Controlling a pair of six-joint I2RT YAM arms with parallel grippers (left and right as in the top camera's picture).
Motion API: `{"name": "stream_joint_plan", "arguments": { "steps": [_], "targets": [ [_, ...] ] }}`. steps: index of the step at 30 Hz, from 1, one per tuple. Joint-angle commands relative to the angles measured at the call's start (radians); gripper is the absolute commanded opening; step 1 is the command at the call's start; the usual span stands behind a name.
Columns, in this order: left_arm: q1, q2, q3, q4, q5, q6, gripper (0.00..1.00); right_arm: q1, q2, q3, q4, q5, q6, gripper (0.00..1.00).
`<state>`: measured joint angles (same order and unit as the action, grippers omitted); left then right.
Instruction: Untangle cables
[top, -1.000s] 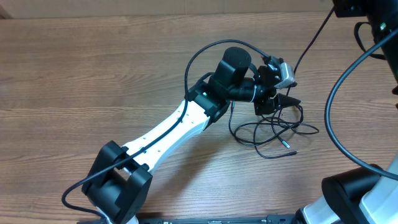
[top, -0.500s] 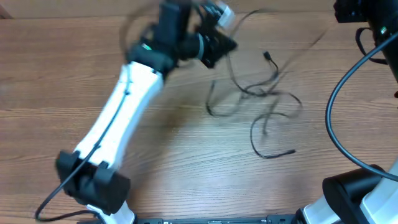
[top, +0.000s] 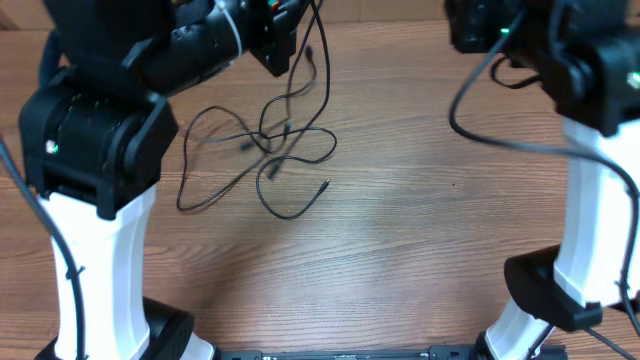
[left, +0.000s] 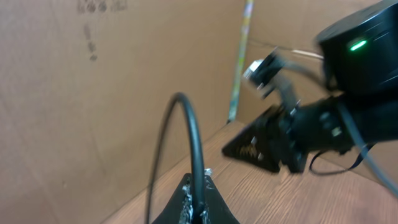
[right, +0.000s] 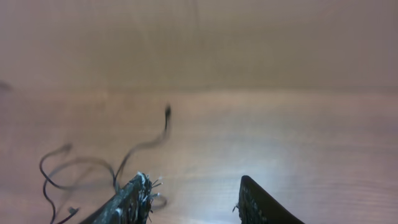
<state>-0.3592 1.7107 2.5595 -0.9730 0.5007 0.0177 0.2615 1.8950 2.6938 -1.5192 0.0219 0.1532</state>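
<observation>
The thin black cables (top: 268, 158) seem light and limp, best taken near a plug (top: 326, 185); the left gripper (left: 196, 199) pinches one, the right gripper (right: 191, 186) is spread, empty.

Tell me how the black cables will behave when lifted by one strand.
Probably very floppy: the cables lie in loose, crossing loops, and the strand pinched in the left gripper bends in a free arc. Likely light, being so thin. The crossed loops would probably drag along together rather than slip free.
</observation>
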Motion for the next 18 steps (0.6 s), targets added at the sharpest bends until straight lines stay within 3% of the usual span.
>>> {"name": "stream_joint_plan", "arguments": {
  "steps": [1, 5, 8, 14, 18],
  "targets": [
    [0.006, 0.017, -0.002, 0.008, -0.095, -0.021, 0.04, -0.003, -0.001, -0.087, 0.028, -0.118, -0.063, 0.43],
    [0.006, 0.040, -0.004, 0.003, -0.116, -0.016, 0.04, -0.004, -0.008, -0.083, 0.071, -0.164, -0.108, 0.42],
    [0.005, 0.121, -0.005, -0.002, -0.091, -0.013, 0.04, -0.003, -0.021, -0.068, 0.113, -0.336, -0.223, 0.43],
    [0.013, 0.192, -0.005, 0.056, 0.148, 0.001, 0.04, -0.001, -0.021, -0.075, 0.162, -0.398, -0.684, 0.37],
    [0.032, 0.186, -0.004, 0.084, 0.275, -0.047, 0.04, -0.001, -0.019, -0.075, 0.182, -0.399, -0.759, 0.37]
  ]
}}
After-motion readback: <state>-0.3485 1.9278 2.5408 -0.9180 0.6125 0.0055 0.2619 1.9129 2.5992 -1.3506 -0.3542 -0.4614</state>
